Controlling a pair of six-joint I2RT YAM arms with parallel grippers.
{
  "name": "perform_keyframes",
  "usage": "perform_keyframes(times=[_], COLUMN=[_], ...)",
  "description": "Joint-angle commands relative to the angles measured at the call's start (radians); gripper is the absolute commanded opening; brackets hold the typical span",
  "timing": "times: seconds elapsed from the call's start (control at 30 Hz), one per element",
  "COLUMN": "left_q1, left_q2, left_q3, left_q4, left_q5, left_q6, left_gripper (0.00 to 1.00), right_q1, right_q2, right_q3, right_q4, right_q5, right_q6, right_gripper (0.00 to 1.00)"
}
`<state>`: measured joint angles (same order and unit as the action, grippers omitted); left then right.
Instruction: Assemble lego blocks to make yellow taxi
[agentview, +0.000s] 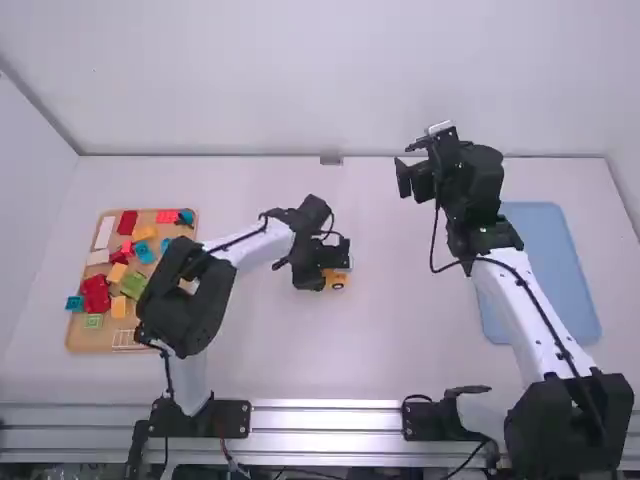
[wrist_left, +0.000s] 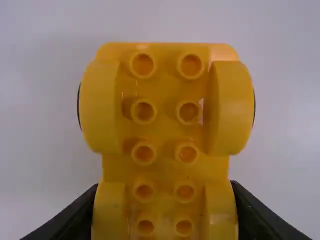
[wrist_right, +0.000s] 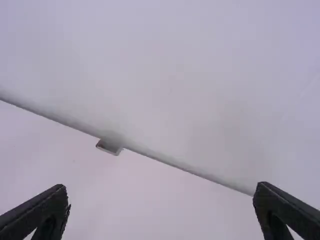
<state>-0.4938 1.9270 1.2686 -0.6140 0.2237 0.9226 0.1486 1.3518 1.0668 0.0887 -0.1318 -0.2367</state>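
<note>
We see the left end effector near the middle of the bench, pinching the yellow wheeled car base between its two fingers, one against each side. From the left wrist, we see the base's paired rows of round studs and its curved wheel arches; we cannot tell whether its wheels touch the bench. Our right end effector is spread wide with nothing between its fingers, toward the far side of the bench and well apart from the car base. On our left sits a wooden tray holding red, yellow, blue, white and green blocks. On our right lies a blue mat, beside the right arm.
</note>
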Motion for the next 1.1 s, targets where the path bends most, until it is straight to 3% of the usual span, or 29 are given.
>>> perform_keyframes(times=[0.0, 0.2, 0.3, 0.33, 0.4, 0.53, 0.57, 0.8, 0.9, 1.07], left_q1=[0.010, 0.003, 0.004, 0.008, 0.010, 0.010, 0.010, 0.010, 0.010, 0.026], left_q2=[0.008, 0.008, 0.008, 0.008, 0.008, 0.008, 0.008, 0.006, 0.006, 0.006], left_q3=[-0.019, -0.093, -0.117, -0.122, -0.130, -0.138, -0.138, -0.079, -0.005, 0.180], left_q4=[0.001, 0.075, 0.111, 0.123, 0.138, 0.157, 0.156, 0.106, 0.031, -0.087], left_q5=[-0.003, -0.003, -0.005, -0.004, 0.000, -0.004, -0.004, -0.004, -0.004, -0.077], left_q6=[-0.042, -0.043, -0.042, -0.043, -0.043, -0.043, -0.043, -0.044, -0.044, -0.237], left_gripper=[0.22, 0.20, 0.32, 0.43, 0.49, 0.73, 0.97, 0.99, 0.99, 0.99], right_q1=[0.001, 0.000, 0.001, 0.003, 0.003, 0.000, 0.002, 0.002, 0.002, 0.002], right_q2=[0.002, 0.002, 0.002, 0.002, 0.002, 0.002, 0.002, 0.002, 0.002, 0.002], right_q3=[0.039, 0.039, 0.039, 0.039, 0.039, 0.039, 0.039, 0.039, 0.039, 0.039], right_q4=[0.001, 0.001, 0.001, 0.000, 0.000, 0.000, 0.000, 0.001, 0.001, 0.001], right_q5=[-0.002, -0.001, -0.002, 0.000, 0.000, -0.002, -0.002, -0.002, -0.002, -0.002], right_q6=[0.000, 0.000, 0.001, 0.000, 0.000, 0.000, 0.001, 0.001, 0.000, 0.000], right_gripper=[0.99, 0.99, 0.98, 0.98, 0.98, 0.99, 0.98, 0.98, 0.99, 0.98])
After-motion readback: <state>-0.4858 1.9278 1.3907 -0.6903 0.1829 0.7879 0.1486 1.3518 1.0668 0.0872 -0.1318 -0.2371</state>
